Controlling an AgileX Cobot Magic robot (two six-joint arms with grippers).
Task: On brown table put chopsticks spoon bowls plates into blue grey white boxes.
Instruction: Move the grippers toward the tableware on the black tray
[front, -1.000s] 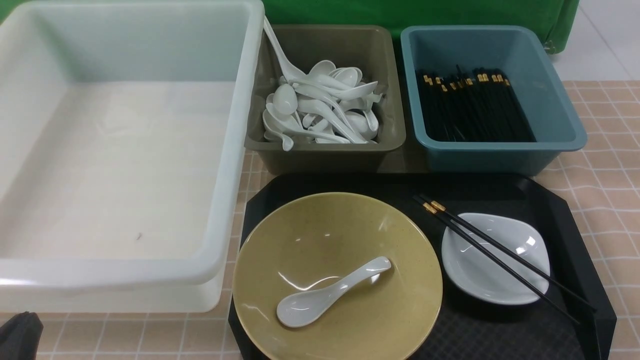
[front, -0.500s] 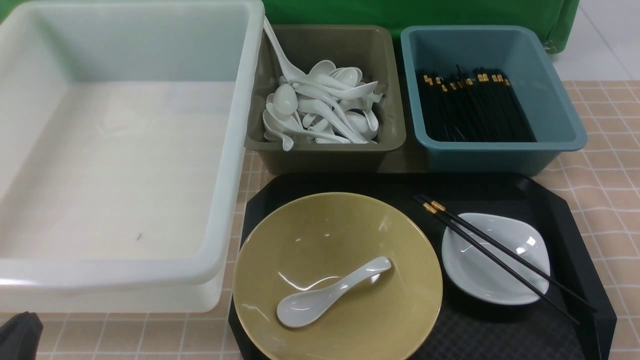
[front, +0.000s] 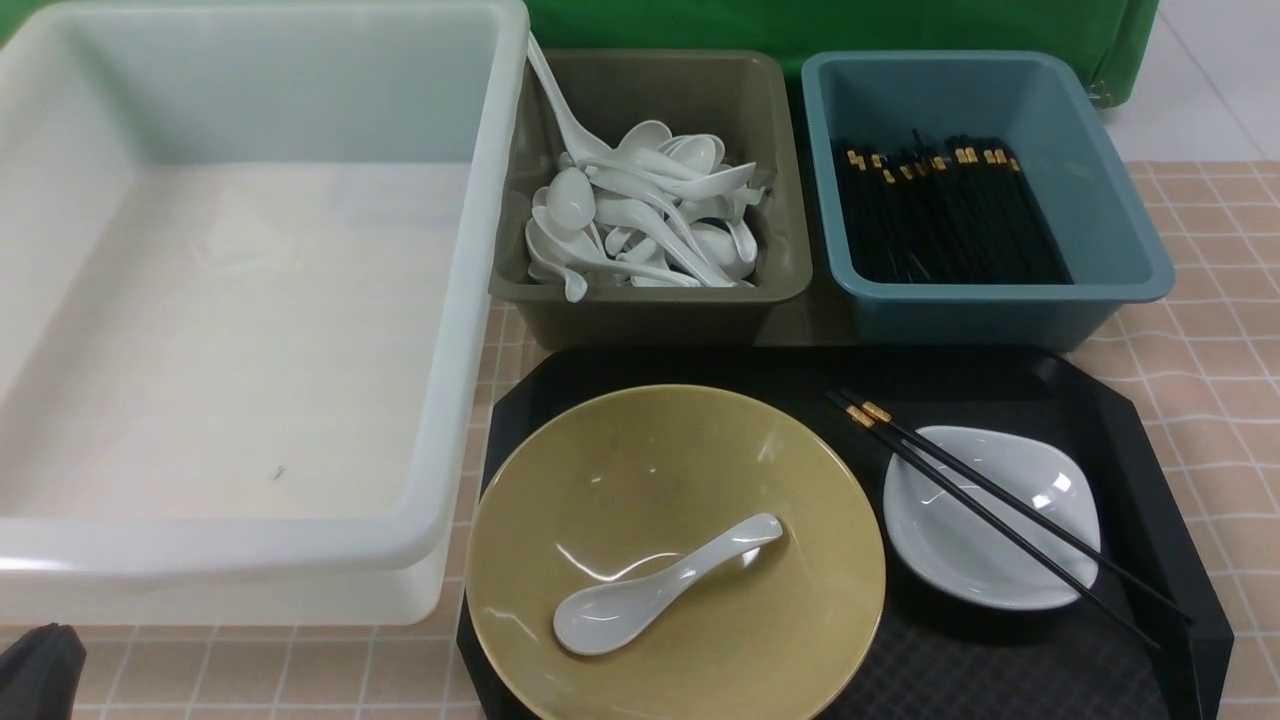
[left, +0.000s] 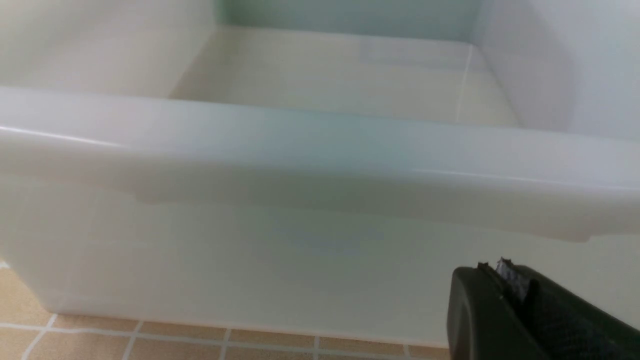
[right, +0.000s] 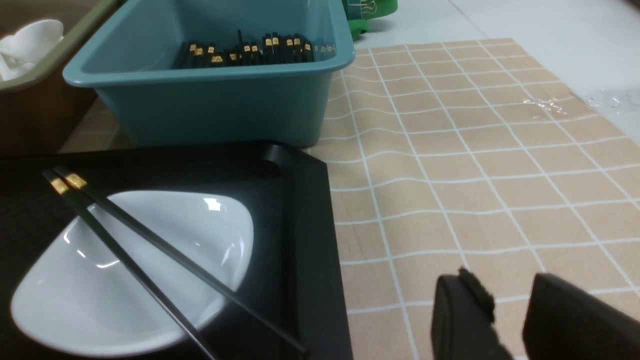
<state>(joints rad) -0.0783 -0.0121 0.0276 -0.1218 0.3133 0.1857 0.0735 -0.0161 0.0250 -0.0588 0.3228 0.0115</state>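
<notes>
Fingers (left: 472, 315) of the left gripper (left: 506, 272) are clenched together on nothing. Only their tips show in the left wrist view, which has no tray in it, so that view does not place them. The right gripper (right: 510, 320) has its fingers (right: 460, 320) released with a bare gap between them. They hang over the brown checked table (right: 475, 150) just right of the flat black textured tray (right: 310, 240), and the frame edge cuts them off.

Left of the tray sits the very large milky white plastic tub (front: 220, 552), its left side out of frame. The tray's near edge also runs out of the front view. On the tray's left half rests the wide, shallow olive-yellow bowl (front: 700, 460), its near rim cut off. Behind the tray stand two boxes. The olive-grey square box (front: 650, 310) is heaped with white spoons (front: 640, 220) that hide its floor. The teal-blue rectangular box (front: 960, 315) holds a stack of black chopsticks (front: 950, 210). On the tray's right half lies the small white rounded-square dish (front: 960, 570). The short white ceramic spoon (front: 660, 590) lies inside the bowl. The pair of black gold-banded chopsticks (front: 920, 452) rests across the dish, thin ends reaching toward the tray's right rim.

Far left of the tray, a dark shape (front: 35, 670) in the front view's corner is the left gripper's fingers. Only the wrist views show the fingers clearly.
</notes>
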